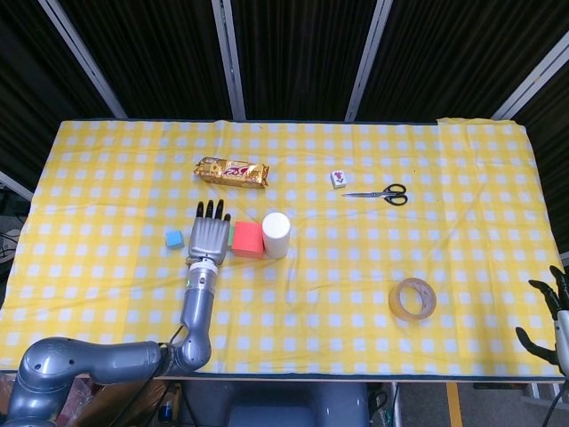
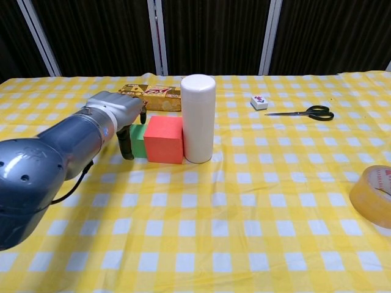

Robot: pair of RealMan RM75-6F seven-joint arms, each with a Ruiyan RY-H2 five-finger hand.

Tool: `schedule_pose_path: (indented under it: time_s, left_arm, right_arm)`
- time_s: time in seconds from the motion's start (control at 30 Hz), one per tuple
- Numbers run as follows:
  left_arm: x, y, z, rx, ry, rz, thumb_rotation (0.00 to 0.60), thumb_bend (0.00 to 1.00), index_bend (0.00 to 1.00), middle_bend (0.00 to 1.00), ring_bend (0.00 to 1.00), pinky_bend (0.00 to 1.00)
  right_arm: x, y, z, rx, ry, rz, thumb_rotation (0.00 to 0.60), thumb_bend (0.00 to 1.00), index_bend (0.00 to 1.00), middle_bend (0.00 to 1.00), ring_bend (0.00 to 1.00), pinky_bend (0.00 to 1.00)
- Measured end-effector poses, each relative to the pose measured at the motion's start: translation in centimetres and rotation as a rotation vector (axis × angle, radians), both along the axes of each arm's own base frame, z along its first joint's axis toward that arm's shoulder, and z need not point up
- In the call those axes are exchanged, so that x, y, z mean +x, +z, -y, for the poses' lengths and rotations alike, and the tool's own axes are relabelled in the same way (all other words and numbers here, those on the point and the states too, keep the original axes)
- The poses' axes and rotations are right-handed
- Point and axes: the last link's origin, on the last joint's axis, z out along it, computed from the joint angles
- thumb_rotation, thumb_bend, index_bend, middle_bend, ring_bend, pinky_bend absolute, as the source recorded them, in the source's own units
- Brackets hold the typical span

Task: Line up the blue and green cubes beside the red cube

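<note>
red cube (image 1: 248, 238) upright, green cube (image 2: 137, 140) touching its side, blue cube (image 1: 173, 237) apart
</note>
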Motion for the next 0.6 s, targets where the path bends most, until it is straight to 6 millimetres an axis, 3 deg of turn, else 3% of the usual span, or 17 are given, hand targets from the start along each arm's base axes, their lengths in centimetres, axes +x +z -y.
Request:
schedule_pose_path:
  time_s: [0.3,0.6]
  left_arm:
    - [-1.3,4.0,-0.2,0.055,0.004,-0.023,0.600,0.20,0.30,0.00,0.00,0.00]
    - [-5.3,6.2,0.3,0.100,0.080,-0.057,0.600,0.39,0.42,0.00,0.00,0.00]
  right_arm:
    - [0.1,0.0,-0.2,0.002,-0.001,0.002,0.600,0.32,0.21,0.00,0.00,0.00]
    - [0.2,-0.1,-0.2,0.009,-0.001,0.004,0.600,0.32,0.21,0.00,0.00,0.00]
